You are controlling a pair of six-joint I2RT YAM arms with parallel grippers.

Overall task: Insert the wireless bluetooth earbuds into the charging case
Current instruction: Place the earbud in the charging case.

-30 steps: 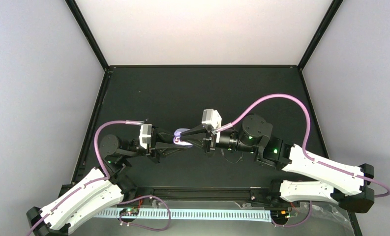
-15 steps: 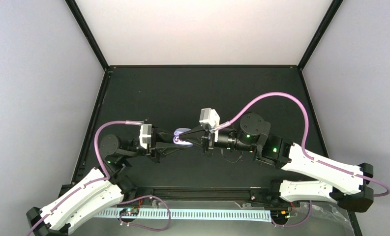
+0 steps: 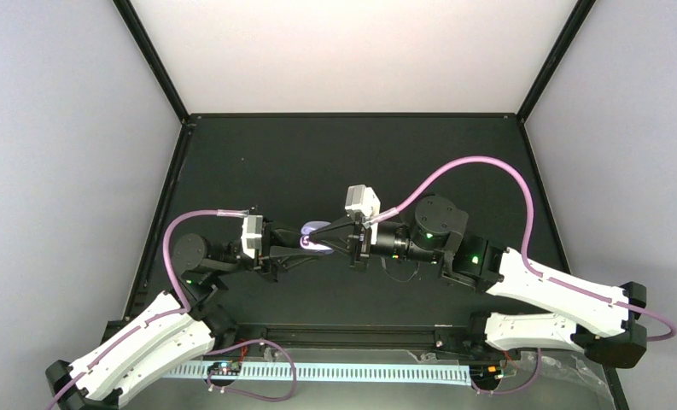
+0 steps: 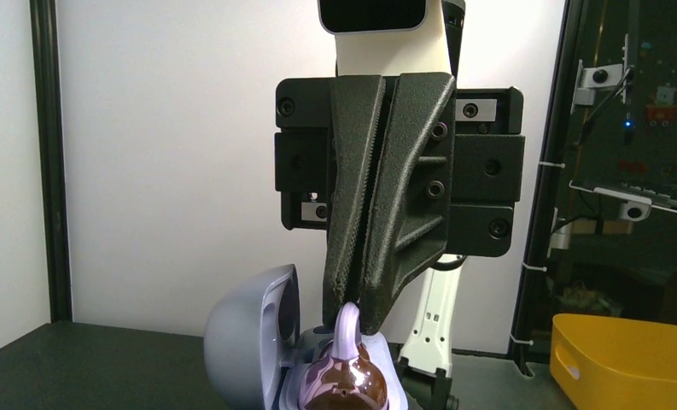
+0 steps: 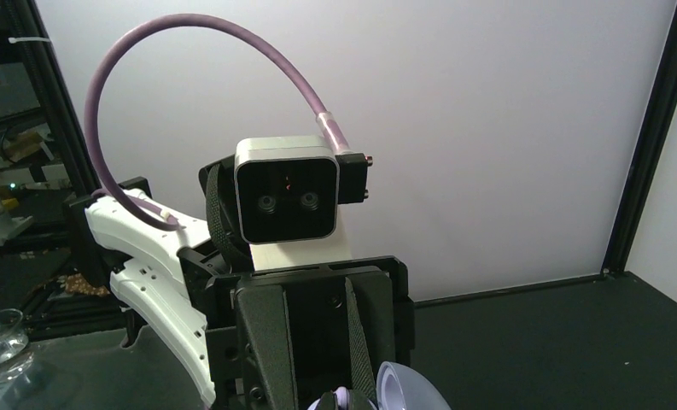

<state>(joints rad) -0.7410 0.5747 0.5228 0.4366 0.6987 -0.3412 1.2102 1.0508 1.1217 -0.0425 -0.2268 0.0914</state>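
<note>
Right end effector (image 4: 352,309) is pinched shut on the stem of one earbud (image 4: 348,333), with the bud body down at the socket of the open case (image 4: 253,342). Left end effector (image 3: 303,244) is nearly closed and looks clamped on the case base at mid-counter (image 3: 318,162); can't tell where the second earbud is. Risks: grip is on a thin stem, so any tilt or sideways push could twist the earbud and seat it crooked, releasing early could let it pop out, and pressing hard could slide the case in the left grip or knock the lid.
</note>
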